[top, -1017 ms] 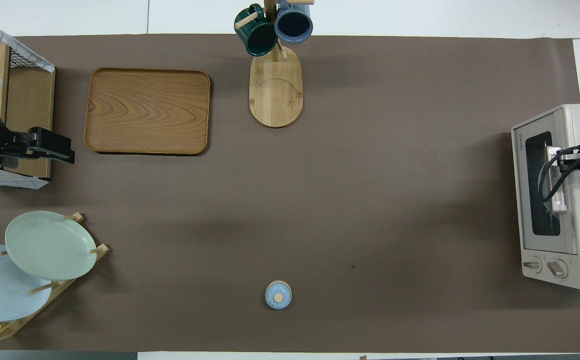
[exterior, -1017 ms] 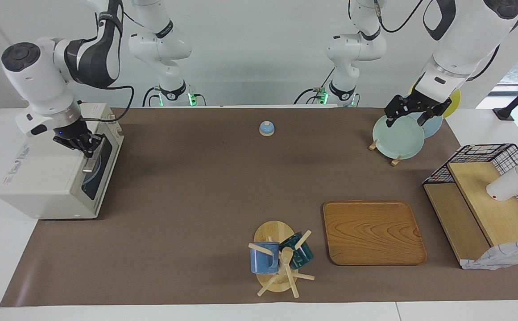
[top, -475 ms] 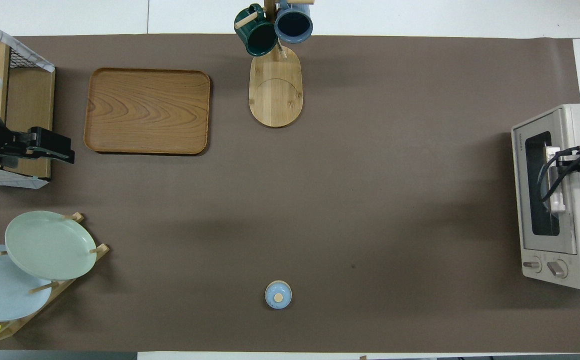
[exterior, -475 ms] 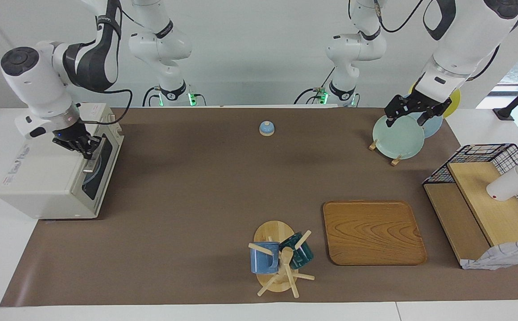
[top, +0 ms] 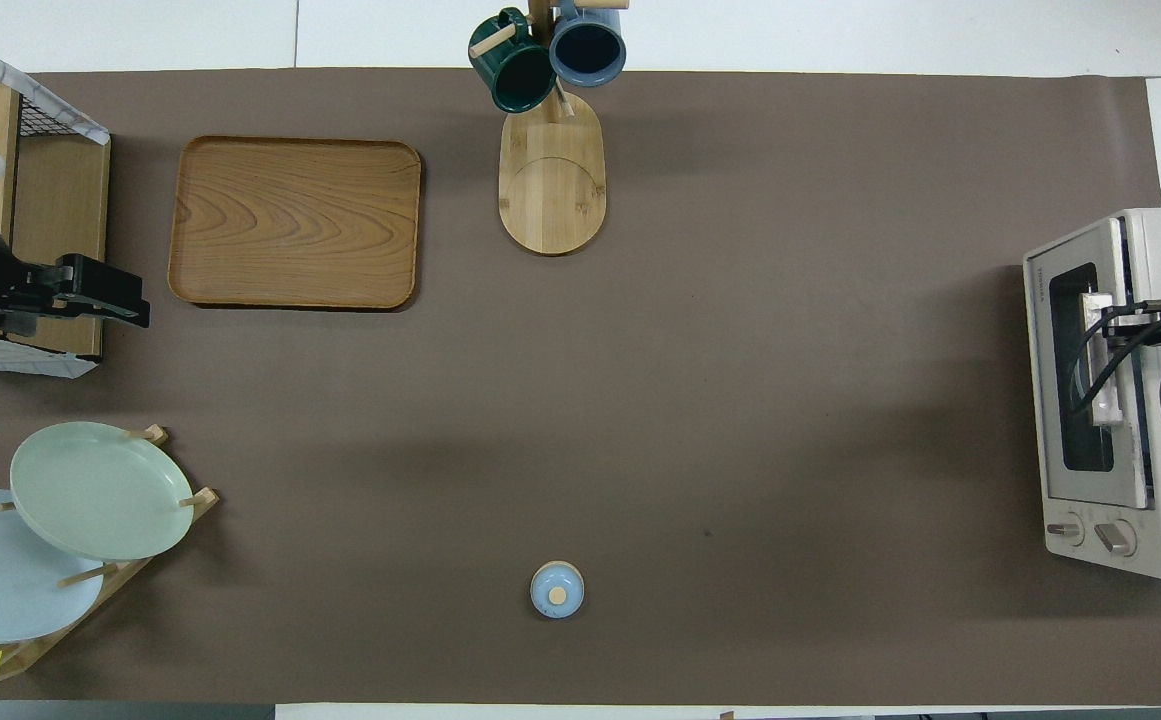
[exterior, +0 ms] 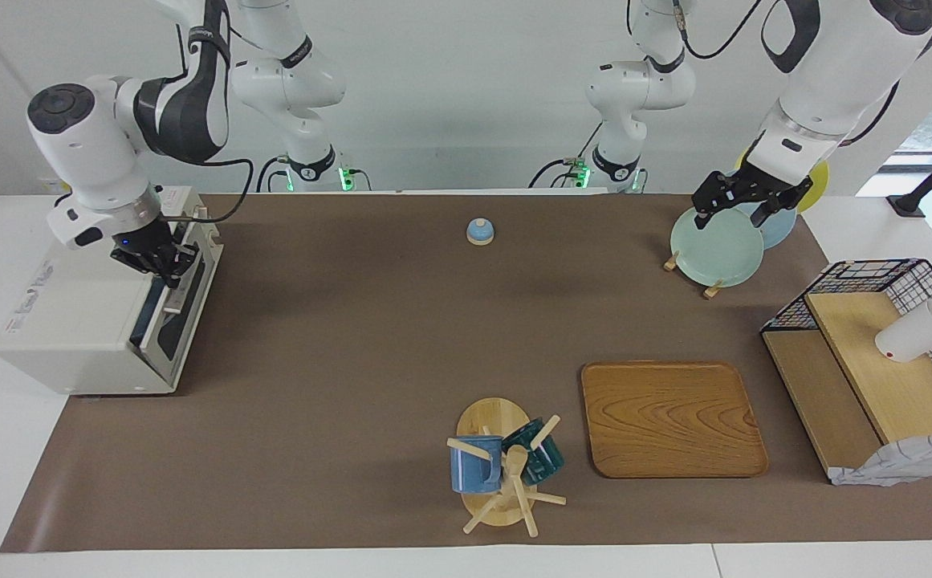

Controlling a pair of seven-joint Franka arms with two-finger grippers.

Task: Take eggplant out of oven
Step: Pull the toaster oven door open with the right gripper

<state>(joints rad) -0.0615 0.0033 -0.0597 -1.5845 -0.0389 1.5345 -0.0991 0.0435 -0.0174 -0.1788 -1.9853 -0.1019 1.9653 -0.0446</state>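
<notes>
The right gripper (exterior: 162, 269) is at the oven (exterior: 88, 313), its fingers pinched shut on the silver bar handle (top: 1102, 360) at the top of the door (exterior: 172, 317). The door stands a little ajar, its top edge tipped away from the oven's body. The left gripper (exterior: 742, 207) hangs near the plate rack (exterior: 694, 273) at the left arm's end of the counter (exterior: 353, 337), waiting, fingers spread wide and holding nothing.

The eggplant does not show in either view; the dark glass hides whatever is inside the oven.

The oven is a boxy off-white case with two knobs beside the door, and it sits at the right arm's end of the counter, its front facing the middle. A matte brown mat covers the counter. The rack of thin wooden pegs holds round glazed plates on edge: a pale green plate (exterior: 716, 247) in front, a light blue one and a yellow one nearer the robots. A small round blue bell (exterior: 479, 231) sits near the robots at mid-counter. Farther from them lie a rounded rectangular wooden tray (exterior: 672, 417) with visible grain and a wooden mug tree (exterior: 502, 474) on an oval base, carrying a blue mug and a dark green mug. A black wire basket (exterior: 875, 289) with wooden shelves stands beside the tray at the left arm's end.
</notes>
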